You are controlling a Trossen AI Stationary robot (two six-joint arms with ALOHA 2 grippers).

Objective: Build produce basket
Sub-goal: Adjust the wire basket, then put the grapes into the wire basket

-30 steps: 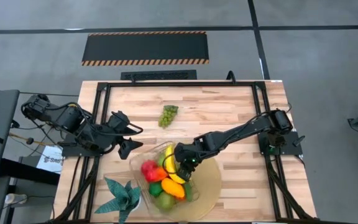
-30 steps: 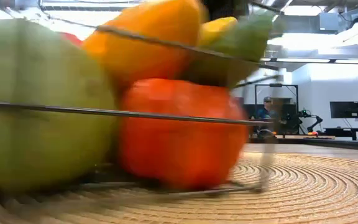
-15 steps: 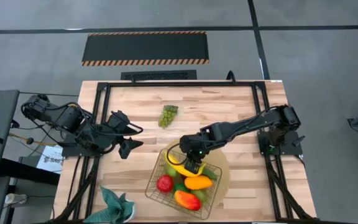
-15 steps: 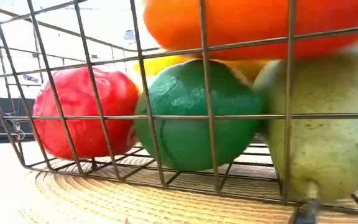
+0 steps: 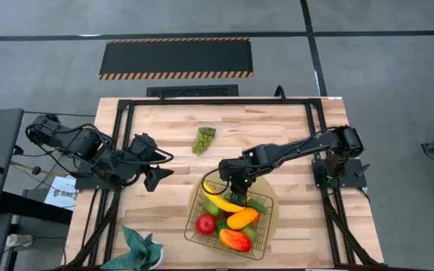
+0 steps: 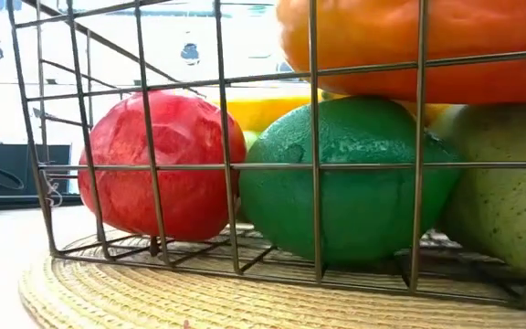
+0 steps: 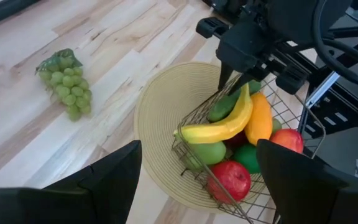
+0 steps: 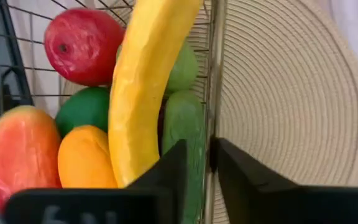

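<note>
A robotics lab: grey concrete floor (image 5: pixel 383 75), hazard-striped mat (image 5: pixel 175 58), framed wooden table (image 5: pixel 277 128).

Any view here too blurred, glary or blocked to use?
Low view: the dark wire-mesh basket fills the frame at close range, with washed-out brightness behind it. Right wrist view: the right gripper shows as soft dark fingers straddling a basket wire, and the long yellow banana is slightly soft. High and left wrist views: evenly lit and sharp.
</note>
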